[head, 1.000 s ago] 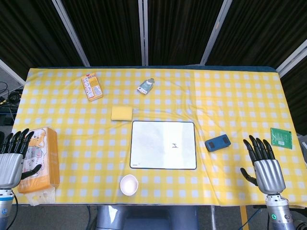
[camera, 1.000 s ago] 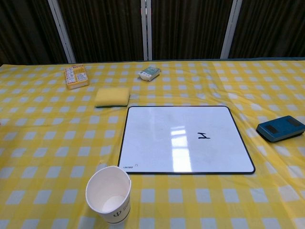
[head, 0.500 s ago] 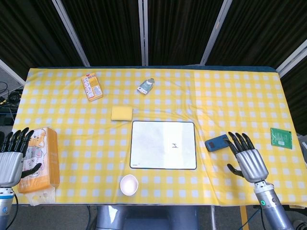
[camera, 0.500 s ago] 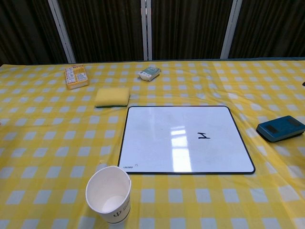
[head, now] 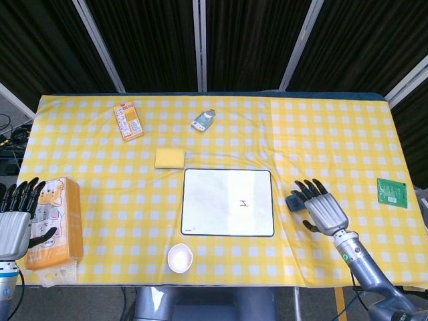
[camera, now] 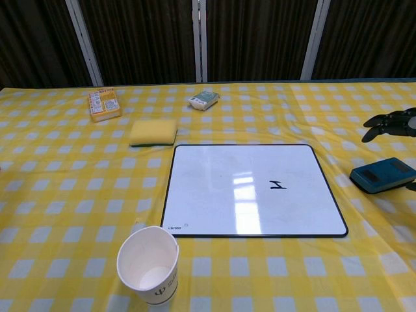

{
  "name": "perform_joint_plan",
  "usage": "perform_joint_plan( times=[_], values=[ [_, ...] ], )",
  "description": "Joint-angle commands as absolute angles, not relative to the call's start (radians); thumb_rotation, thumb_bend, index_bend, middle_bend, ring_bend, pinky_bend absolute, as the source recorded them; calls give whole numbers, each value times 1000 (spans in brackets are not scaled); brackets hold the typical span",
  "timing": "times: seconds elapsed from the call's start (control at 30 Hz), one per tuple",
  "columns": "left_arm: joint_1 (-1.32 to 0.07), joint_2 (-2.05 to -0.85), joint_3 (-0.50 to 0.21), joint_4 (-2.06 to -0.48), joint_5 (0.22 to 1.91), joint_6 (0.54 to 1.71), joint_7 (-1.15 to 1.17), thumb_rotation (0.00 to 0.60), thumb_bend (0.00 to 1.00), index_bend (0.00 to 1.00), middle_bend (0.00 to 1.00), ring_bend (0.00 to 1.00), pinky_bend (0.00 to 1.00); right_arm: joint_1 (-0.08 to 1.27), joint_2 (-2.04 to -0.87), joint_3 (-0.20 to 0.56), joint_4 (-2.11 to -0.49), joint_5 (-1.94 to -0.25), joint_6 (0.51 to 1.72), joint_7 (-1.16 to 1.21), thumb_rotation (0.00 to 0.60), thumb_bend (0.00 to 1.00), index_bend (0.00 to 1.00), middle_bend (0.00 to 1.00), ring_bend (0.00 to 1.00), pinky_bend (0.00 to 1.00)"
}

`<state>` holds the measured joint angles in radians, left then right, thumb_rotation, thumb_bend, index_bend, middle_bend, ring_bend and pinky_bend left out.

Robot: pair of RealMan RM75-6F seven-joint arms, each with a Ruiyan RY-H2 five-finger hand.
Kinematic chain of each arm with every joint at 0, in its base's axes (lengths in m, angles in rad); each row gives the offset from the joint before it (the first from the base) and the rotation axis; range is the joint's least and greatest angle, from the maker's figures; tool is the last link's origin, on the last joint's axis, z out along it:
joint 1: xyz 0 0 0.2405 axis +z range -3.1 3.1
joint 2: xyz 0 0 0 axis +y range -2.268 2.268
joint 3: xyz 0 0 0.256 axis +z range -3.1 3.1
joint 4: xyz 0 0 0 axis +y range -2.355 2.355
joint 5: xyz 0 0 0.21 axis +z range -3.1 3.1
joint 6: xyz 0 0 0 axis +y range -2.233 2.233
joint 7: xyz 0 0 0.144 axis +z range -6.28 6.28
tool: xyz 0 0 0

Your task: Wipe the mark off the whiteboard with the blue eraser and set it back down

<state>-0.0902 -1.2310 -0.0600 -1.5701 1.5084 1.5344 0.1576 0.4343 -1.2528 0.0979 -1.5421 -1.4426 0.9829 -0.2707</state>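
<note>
The whiteboard (head: 227, 202) (camera: 253, 190) lies flat at the table's middle with a small black mark (head: 245, 203) (camera: 277, 186) on its right half. To its right the blue eraser (camera: 382, 175) lies on the cloth; in the head view only its left end (head: 292, 200) shows under my right hand (head: 319, 208). That hand hovers over the eraser with fingers spread and holds nothing; in the chest view its fingertips (camera: 389, 121) enter from the right edge above the eraser. My left hand (head: 16, 219) stays at the table's left edge, fingers apart and empty.
A paper cup (head: 180, 257) (camera: 148, 264) stands in front of the board. A yellow sponge (head: 170, 158) (camera: 153, 132) lies behind it. An orange box (head: 128, 121), a small packet (head: 204, 120), a green packet (head: 392, 192) and a tissue pack (head: 57, 223) are spread around.
My right hand has moved left and forward from the table's right edge to above the blue eraser, entering the chest view. The left hand has barely shifted.
</note>
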Motion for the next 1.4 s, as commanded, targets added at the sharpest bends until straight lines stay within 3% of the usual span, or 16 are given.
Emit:
perform_joint_plan(
  times=[0.03, 0.4, 0.8, 1.4],
  values=[
    [-91, -1232, -60, -1569, 1504, 1531, 160, 600, 0, 0, 0, 0, 0, 463, -1244, 106, -1547, -1397, 937, -324, 600, 197, 182, 39, 0, 0],
    [-99, -1241, -64, -1570, 1499, 1522, 182, 600, 0, 0, 0, 0, 0, 527, -1249, 104, -1532, -1260, 857, -464, 600, 196, 136, 1, 0, 0],
    [-112, -1250, -72, -1563, 1482, 1502, 188, 600, 0, 0, 0, 0, 0, 572, -1309, 91, -1438, -1223, 821, -437, 600, 196, 272, 46, 0, 0],
    [-122, -1255, -76, -1548, 1465, 1486, 184, 600, 0, 0, 0, 0, 0, 612, -1372, 74, -1358, -1189, 818, -452, 600, 196, 272, 51, 0, 0]
  ],
)
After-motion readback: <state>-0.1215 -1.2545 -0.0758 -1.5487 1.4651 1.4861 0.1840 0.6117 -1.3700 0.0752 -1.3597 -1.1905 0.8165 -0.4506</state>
